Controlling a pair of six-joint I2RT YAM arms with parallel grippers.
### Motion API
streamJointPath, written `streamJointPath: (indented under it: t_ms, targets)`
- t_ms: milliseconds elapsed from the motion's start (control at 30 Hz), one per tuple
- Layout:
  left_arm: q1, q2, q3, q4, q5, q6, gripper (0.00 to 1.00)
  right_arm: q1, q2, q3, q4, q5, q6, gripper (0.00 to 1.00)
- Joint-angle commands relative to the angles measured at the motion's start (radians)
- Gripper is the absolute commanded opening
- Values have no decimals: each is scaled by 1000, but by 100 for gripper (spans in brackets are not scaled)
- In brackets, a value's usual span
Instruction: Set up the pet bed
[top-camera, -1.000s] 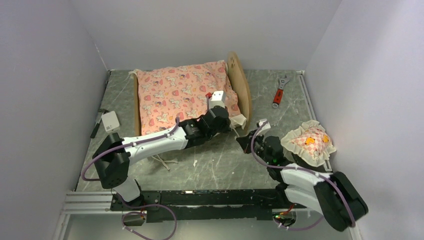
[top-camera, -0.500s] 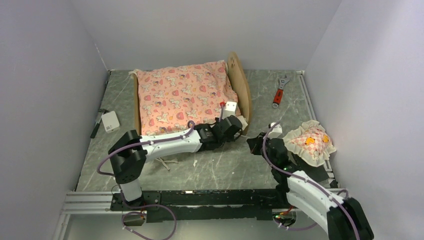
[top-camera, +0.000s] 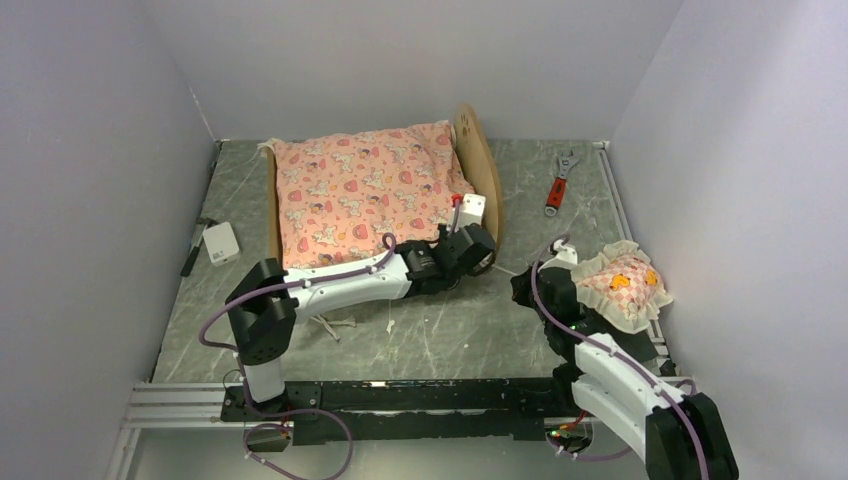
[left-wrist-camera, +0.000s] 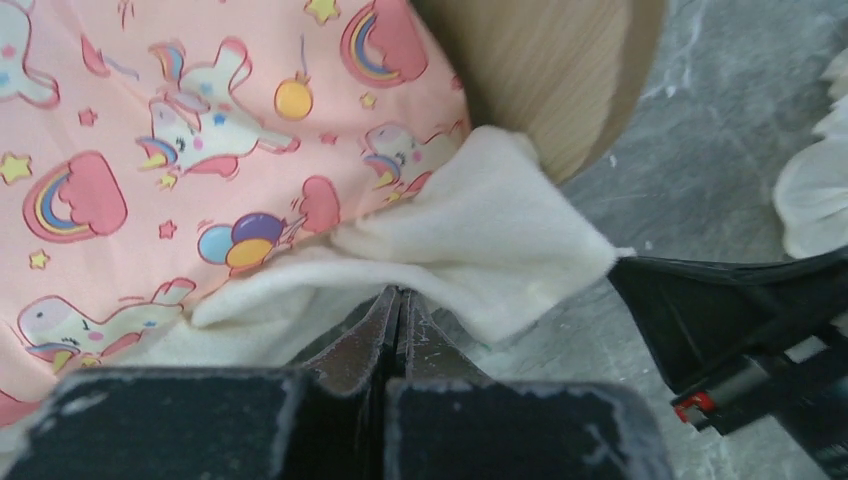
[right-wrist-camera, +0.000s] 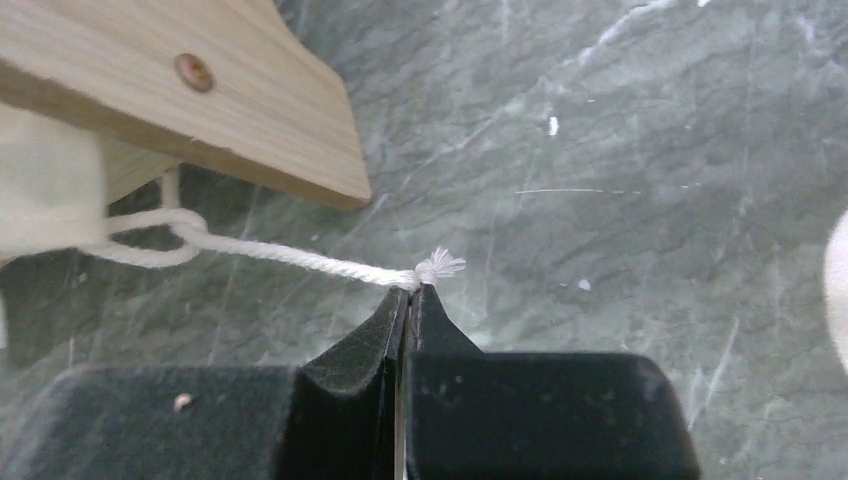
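On grey marbled table (top-camera: 440, 330) (white walls (top-camera: 400, 60) around), left end effector (left-wrist-camera: 398, 300) closed, right end effector (right-wrist-camera: 410, 290) pinches string (right-wrist-camera: 300, 258).

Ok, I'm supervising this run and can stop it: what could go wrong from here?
The right pincer grips the string only at its frayed tip; it may slip free. The left pincer pinches just the edge of the white flap, so pulling could drag the mattress askew on the bed frame.
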Motion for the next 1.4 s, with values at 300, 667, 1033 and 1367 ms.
streamJointPath:
  t_ms: [300, 667, 1033, 1367]
  targets:
    - [-8, -10, 304, 75, -34, 324, 0, -41, 209, 88, 48, -44, 112, 0]
    - [61, 49, 397, 70, -102, 368, 0, -39, 390, 95, 113, -156, 271, 0]
    - [100, 66, 472, 58, -35, 393, 0, -37, 552, 69, 176, -224, 387, 0]
    - [-9, -54, 288, 112, 127, 404, 0, -38, 496, 141, 97, -183, 337, 0]
